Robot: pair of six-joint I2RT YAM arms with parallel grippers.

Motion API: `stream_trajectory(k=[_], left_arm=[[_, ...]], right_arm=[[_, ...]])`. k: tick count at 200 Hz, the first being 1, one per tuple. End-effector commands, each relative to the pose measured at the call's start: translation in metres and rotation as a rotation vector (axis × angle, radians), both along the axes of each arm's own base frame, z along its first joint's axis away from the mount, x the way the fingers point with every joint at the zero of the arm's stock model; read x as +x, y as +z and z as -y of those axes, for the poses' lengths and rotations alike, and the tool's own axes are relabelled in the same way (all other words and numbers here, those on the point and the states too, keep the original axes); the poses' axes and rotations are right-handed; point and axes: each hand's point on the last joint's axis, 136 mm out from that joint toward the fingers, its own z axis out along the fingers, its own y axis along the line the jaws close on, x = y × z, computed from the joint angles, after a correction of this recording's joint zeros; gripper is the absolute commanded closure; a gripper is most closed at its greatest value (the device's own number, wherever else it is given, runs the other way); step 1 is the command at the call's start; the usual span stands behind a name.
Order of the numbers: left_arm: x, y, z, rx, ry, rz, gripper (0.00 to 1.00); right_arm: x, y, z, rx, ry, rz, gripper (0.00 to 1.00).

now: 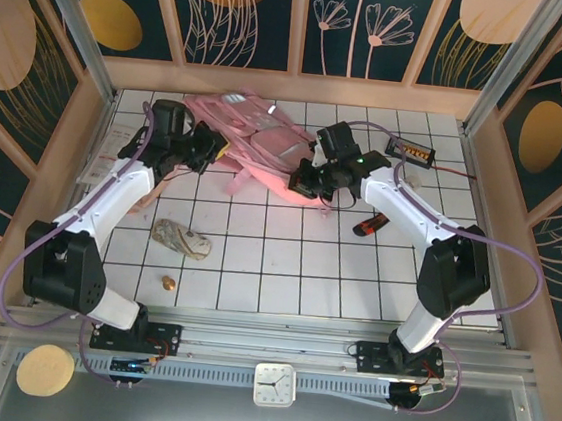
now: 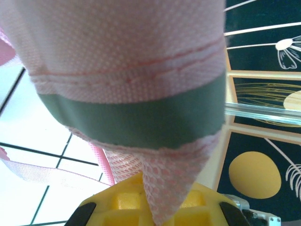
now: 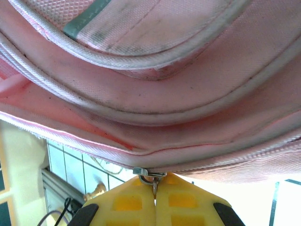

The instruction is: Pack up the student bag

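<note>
Top external view: a white bench (image 1: 253,288) ruled into square tiles by dark lines, enclosed on 3 sides by pale wood frames holding dark teal panels printed with gold discs and pale leaf outlines, with aluminium posts at the far corners. The student bag (image 1: 258,143) lies slumped at the far middle of the bench, straps spilling toward the near side. The left gripper (image 1: 212,148) meets the bag's left edge and the right gripper (image 1: 304,178) its right edge. Nearer the arms lie a crumpled pouch (image 1: 181,239) and a small brown object (image 1: 168,282); a red-and-black tool (image 1: 372,224) lies right of the bag, and a black box (image 1: 410,150) sits at the far right. A white square clock (image 1: 274,385) and a round wooden disc (image 1: 44,369) rest on the metal ledge by the arm bases. Left wrist view: the jaws, faced with yellow pads (image 2: 127,202), pinch a fold of the bag's pink mesh below a grey-green strip (image 2: 136,117); tiled bench at left, a teal and gold wall panel at right. Right wrist view: the jaws are pressed together on a metal zip pull (image 3: 151,176) at the bag's lower seam, with piped pink fabric above and tiles below left.
</note>
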Motion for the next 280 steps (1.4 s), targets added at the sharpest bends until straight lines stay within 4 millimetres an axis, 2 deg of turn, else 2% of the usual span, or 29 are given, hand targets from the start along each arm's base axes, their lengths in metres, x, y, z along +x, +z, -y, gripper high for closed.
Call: stream_trajectory(k=[1,36,40,85,122,159,184,219,237,241,243,251,266,280], left_arm=[[-0.004,0.030,-0.019,0.060,-0.030,0.127,1.00],[-0.006,0.022,-0.042,0.158,-0.007,0.108,1.00],[-0.006,0.021,-0.044,0.166,-0.007,0.107,1.00],[-0.004,0.007,-0.056,0.224,0.000,0.076,1.00],[-0.004,0.004,-0.068,0.282,0.009,0.067,1.00],[0.000,-0.006,-0.091,0.373,0.034,0.041,1.00],[0.012,-0.018,-0.095,0.401,0.030,0.025,1.00],[0.042,-0.036,-0.101,0.459,0.023,0.006,1.00],[0.058,-0.043,-0.102,0.477,0.011,0.006,1.00],[0.061,-0.039,-0.100,0.473,0.007,0.018,1.00],[0.064,-0.047,-0.099,0.470,0.000,0.003,1.00],[0.070,-0.051,-0.096,0.454,-0.014,-0.004,1.00],[0.074,-0.050,-0.089,0.419,-0.031,0.006,0.87],[0.066,-0.051,-0.087,0.401,-0.032,0.008,0.74]], right_arm=[[-0.005,-0.013,0.013,-0.044,0.027,-0.043,1.00],[-0.015,-0.034,0.018,-0.081,0.070,-0.091,1.00],[-0.008,-0.036,0.027,-0.085,0.048,-0.094,1.00],[-0.005,-0.058,0.050,-0.185,0.058,-0.122,1.00],[0.007,-0.063,0.054,-0.242,0.079,-0.115,1.00],[0.009,-0.069,0.060,-0.267,0.091,-0.135,1.00],[0.007,-0.066,0.060,-0.263,0.095,-0.140,1.00],[-0.003,-0.069,0.061,-0.255,0.097,-0.164,1.00],[-0.013,-0.071,0.054,-0.247,0.113,-0.176,1.00],[-0.015,-0.071,0.052,-0.242,0.119,-0.177,1.00],[-0.016,-0.071,0.051,-0.240,0.121,-0.178,1.00],[-0.020,-0.071,0.044,-0.229,0.129,-0.179,1.00],[-0.022,-0.071,0.032,-0.194,0.132,-0.178,1.00],[-0.019,-0.071,0.022,-0.151,0.136,-0.179,1.00]])
